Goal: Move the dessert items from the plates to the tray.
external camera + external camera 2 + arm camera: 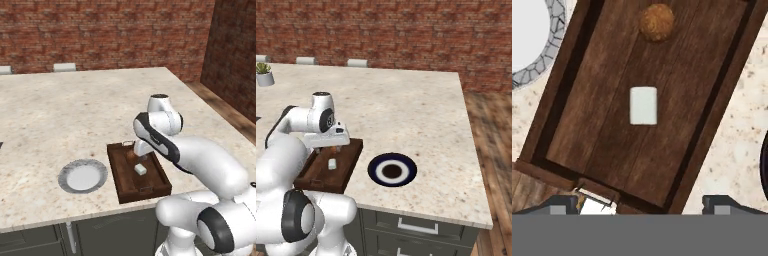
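The dark wooden tray [125,186] [352,152] [587,110] lies near the counter's front edge. The white cube [140,170] [332,164] [643,105] rests on the middle of its floor. Farther along the same floor sits the round brown ball [656,22]. My gripper [642,204] [142,151] [334,148] hovers above the tray, open, with nothing between its widely spread fingers. The light grey plate [82,176] [534,70] lies bare beside the tray. On the tray's other side sits the blue-rimmed plate [392,170], its centre dark.
The counter's front edge [75,215] runs just below the tray and plates, with cabinet fronts beneath. A small potted plant [263,74] stands at the far left of the counter. Chair backs [64,66] line the far edge.
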Robot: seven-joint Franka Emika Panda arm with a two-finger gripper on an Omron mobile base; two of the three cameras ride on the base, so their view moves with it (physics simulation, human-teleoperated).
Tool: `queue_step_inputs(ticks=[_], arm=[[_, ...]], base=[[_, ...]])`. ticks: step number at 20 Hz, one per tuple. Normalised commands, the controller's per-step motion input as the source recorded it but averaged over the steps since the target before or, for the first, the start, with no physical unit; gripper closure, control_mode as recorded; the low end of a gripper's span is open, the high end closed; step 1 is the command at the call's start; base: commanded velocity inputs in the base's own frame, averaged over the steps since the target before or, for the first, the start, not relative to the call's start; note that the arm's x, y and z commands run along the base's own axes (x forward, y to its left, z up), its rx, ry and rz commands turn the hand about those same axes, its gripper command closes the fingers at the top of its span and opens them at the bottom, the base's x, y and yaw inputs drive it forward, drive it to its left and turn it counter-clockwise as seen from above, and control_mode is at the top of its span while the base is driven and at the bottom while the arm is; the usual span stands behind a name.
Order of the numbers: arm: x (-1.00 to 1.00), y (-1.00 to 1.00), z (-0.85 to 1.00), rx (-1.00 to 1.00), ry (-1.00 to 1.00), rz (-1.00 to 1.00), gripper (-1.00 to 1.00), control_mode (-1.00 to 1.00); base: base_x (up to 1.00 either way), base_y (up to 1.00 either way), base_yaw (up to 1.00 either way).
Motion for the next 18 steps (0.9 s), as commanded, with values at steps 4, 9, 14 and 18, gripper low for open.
queue_step_inputs(ticks=[4,9,14,18], arm=[[-0.42,-0.07,0.38,0.08,-0.23,0.00,-1.00,-1.00],[-0.42,-0.08,0.39,0.07,-0.22,0.00,-1.00,-1.00],[-0.37,-0.08,0.39,0.00,-0.06,0.00,-1.00,-1.00],[-0.23,-0.10,0.41,0.00,0.00,0.00,-1.00,-1.00]], base=[[0.00,0.00,0.00],[0.00,0.00,0.00],[0.00,0.00,0.00],[0.00,0.00,0.00]])
